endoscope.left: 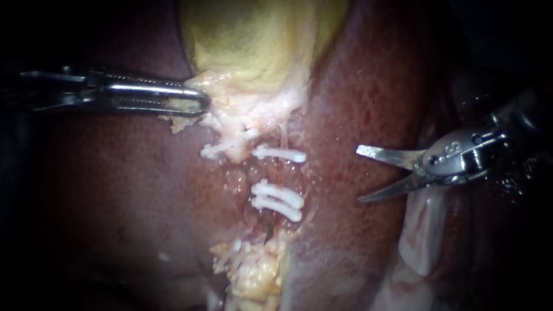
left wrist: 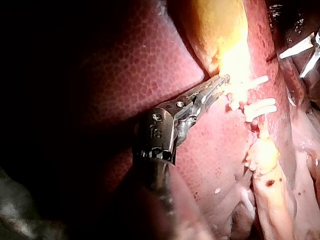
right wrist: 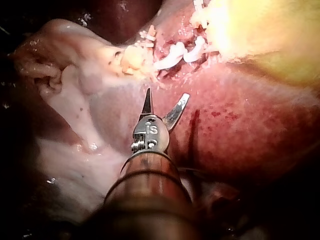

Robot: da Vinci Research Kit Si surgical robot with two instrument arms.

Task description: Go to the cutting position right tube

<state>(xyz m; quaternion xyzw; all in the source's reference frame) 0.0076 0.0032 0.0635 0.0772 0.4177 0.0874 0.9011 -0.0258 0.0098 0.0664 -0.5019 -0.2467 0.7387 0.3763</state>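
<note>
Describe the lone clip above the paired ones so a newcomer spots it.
From the yellow gallbladder, follow the pale tissue down across the liver. The lone clip lies level; the pair beneath is stacked, both clips tilted.

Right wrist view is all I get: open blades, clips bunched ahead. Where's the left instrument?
Observer: In the endoscope view, the left instrument is shut on the pale tissue below the gallbladder, apart from the clips.
Operator: Clip layout on the right tube?
Observer: There is one clip on the gallbladder side and two clips further down. The right tube is bare between them.
Operator: Are my blades at that gap?
Observer: No. The right instrument is open over the liver, level with the gap but not touching the tube.
</note>
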